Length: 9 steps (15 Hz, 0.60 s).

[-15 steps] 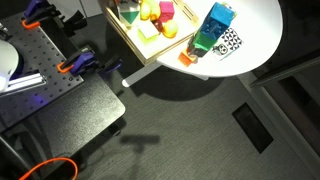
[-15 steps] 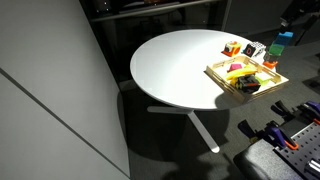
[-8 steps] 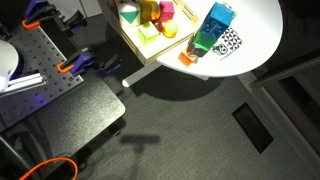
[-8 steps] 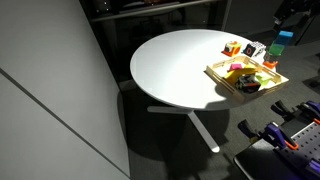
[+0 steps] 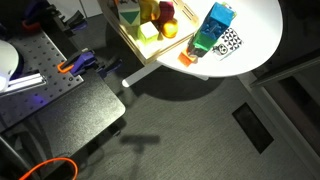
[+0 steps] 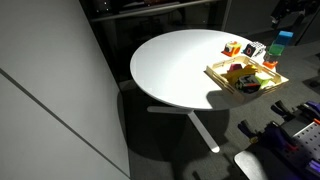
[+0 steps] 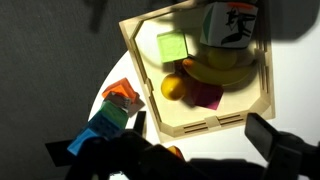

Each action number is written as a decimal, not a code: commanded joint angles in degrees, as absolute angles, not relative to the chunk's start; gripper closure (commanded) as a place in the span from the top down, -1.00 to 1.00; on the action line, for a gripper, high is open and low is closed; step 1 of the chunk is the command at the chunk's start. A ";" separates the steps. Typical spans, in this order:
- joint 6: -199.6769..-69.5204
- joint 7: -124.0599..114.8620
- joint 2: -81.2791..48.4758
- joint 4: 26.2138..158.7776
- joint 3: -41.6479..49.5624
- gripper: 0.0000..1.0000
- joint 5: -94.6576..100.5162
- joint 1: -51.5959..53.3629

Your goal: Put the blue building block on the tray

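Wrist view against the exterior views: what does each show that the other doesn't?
Only the wrist view: close up, a green block and an orange ball inside the tray. Only the exterior views: the whole round white table and the floor. Both: the tray and the blue building block, stacked on the teal-green block outside the tray.

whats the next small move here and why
Probably shift the open gripper sideways until it is over the blue building block. In the wrist view the block sits outside the tray, off to one side of the fingers, and is not yet grasped.
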<state>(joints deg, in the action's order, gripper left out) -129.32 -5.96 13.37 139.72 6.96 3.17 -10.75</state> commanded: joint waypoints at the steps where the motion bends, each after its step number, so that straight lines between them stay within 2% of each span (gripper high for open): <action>1: -128.25 -2.77 9.66 135.52 8.79 1.00 4.30 -11.20; 9: -127.92 8.72 2.87 129.15 12.72 1.00 3.53 -11.55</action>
